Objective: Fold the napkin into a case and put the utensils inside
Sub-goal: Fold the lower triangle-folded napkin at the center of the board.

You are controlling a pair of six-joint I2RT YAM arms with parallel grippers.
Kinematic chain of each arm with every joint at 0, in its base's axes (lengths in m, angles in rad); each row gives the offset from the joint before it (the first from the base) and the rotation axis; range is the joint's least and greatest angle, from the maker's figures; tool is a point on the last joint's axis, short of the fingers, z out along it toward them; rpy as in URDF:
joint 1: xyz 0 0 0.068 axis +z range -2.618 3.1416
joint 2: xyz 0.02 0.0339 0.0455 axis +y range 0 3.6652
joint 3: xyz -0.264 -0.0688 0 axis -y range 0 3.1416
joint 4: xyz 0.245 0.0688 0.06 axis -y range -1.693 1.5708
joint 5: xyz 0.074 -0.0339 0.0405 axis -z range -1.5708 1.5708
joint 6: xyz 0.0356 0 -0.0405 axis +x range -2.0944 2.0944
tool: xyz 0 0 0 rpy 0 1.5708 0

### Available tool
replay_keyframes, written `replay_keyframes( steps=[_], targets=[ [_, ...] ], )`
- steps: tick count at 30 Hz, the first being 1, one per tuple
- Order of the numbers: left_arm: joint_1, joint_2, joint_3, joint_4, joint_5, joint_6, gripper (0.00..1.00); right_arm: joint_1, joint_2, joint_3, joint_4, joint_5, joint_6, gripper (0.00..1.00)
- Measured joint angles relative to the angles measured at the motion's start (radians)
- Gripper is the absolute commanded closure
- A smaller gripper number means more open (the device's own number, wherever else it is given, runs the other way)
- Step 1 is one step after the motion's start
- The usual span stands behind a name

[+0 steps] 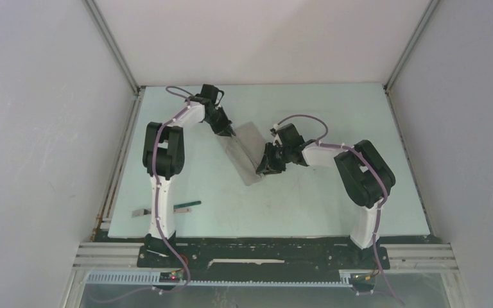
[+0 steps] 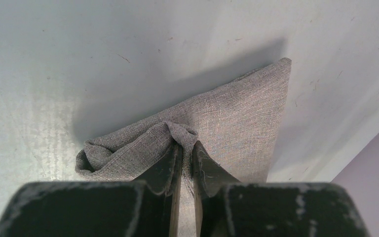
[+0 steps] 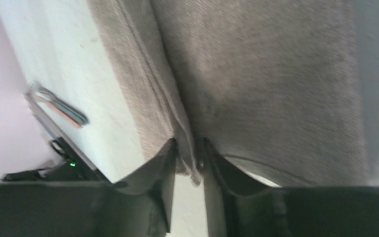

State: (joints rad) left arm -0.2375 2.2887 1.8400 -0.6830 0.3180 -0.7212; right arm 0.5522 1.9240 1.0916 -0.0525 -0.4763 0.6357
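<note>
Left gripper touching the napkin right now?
Touching. Left wrist view: a bunched fold of the napkin sits pinched between the jaws of the left gripper.

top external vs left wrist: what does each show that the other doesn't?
Only top external: the right gripper at the napkin's near end, and the utensils lying near-left on the table. Only left wrist: a bunched fold of cloth pinched between the left gripper's fingers. Both: the folded grey napkin on the table, left gripper on it.
</note>
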Motion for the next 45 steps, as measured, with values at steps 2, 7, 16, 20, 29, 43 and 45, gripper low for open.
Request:
replay_keyframes(
  steps=[2,7,16,20,29,43,45],
  targets=[
    [0.000,0.000,0.000,0.000,-0.001,0.003,0.86,-0.003,-0.012,0.000,-0.044,0.026,-0.019,0.50],
    [0.000,0.000,0.000,0.001,0.000,0.007,0.86,0.005,-0.105,0.003,-0.171,0.107,-0.097,0.44],
    [0.000,0.000,0.000,0.005,0.002,0.016,0.75,0.104,-0.165,0.104,-0.246,0.202,-0.185,0.48],
    [0.000,0.000,0.000,0.007,0.003,0.028,0.56,0.109,-0.087,0.118,-0.151,0.105,-0.151,0.54],
    [0.001,-0.037,-0.001,-0.021,0.007,0.096,0.21,0.072,0.031,0.098,-0.064,0.021,-0.079,0.57],
    [0.099,-0.378,-0.396,0.309,0.164,0.051,1.00,0.056,0.031,0.098,-0.028,0.011,-0.037,0.58],
    [0.117,-0.349,-0.429,0.337,0.179,0.019,1.00,0.057,0.031,0.098,-0.025,0.011,-0.031,0.58]
  ],
)
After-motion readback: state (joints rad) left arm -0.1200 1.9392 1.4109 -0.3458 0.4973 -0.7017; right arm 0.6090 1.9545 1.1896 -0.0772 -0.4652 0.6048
